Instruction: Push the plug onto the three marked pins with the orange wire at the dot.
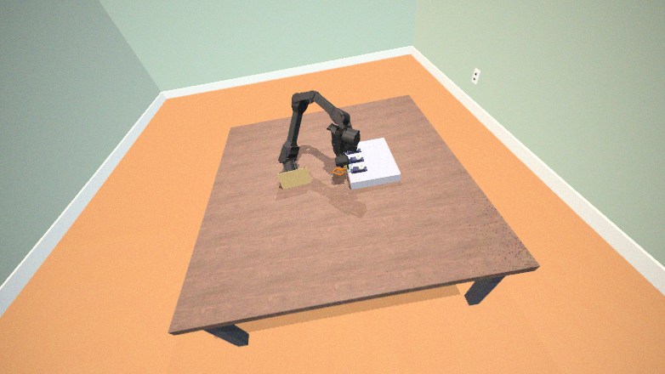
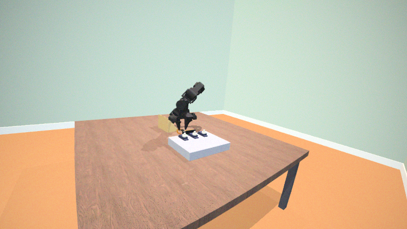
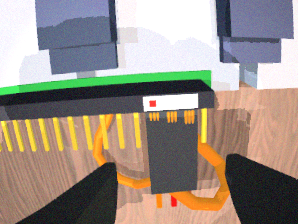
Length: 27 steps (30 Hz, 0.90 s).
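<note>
The dark flat plug (image 3: 172, 152) sits square to the pin row, its front end against the black header (image 3: 65, 107) under the white band (image 3: 180, 102). The red dot (image 3: 152, 103) is at the band's left end. An orange wire stub (image 3: 159, 201) leaves the plug's back on that same left side, a red one (image 3: 173, 201) beside it. No marked pins show between plug and header. One bare pin (image 3: 204, 125) stands right of the plug; several stand left, looking straight. My gripper (image 3: 172, 169) (image 2: 182, 129) is open, a finger on each side of the plug with gaps.
The white holder block (image 1: 378, 160) (image 2: 208, 148) carries three dark servos with white horns. The orange lead (image 3: 212, 152) (image 1: 338, 171) loops beneath and beside the plug, close to the right finger. A yellow panel (image 1: 294, 178) (image 2: 165, 124) stands near the arm's base.
</note>
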Each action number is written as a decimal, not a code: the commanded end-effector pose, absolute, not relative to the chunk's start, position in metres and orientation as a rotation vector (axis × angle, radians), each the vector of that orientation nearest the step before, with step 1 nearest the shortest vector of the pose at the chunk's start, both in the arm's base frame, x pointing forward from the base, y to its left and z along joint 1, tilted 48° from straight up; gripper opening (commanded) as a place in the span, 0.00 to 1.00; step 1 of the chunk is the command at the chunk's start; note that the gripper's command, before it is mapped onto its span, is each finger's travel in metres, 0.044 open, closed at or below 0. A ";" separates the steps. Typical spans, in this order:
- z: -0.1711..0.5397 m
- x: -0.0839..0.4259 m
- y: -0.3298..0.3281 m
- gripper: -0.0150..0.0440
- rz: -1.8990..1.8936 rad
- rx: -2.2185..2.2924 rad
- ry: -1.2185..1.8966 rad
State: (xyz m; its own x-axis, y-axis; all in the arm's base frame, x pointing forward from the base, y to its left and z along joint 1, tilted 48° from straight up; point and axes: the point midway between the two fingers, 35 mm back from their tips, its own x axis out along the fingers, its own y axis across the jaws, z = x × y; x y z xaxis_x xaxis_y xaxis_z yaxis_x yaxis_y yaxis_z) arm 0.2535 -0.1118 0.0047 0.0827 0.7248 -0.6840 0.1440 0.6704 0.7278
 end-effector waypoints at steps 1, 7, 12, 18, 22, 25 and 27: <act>0.014 0.254 -0.123 0.79 0.504 0.769 1.448; 0.043 0.249 -0.153 1.00 0.503 0.769 1.449; 0.043 0.249 -0.153 1.00 0.503 0.769 1.449; 0.043 0.249 -0.153 1.00 0.503 0.769 1.449; 0.043 0.249 -0.153 1.00 0.503 0.769 1.449; 0.043 0.249 -0.153 1.00 0.503 0.769 1.449; 0.043 0.249 -0.153 1.00 0.503 0.769 1.449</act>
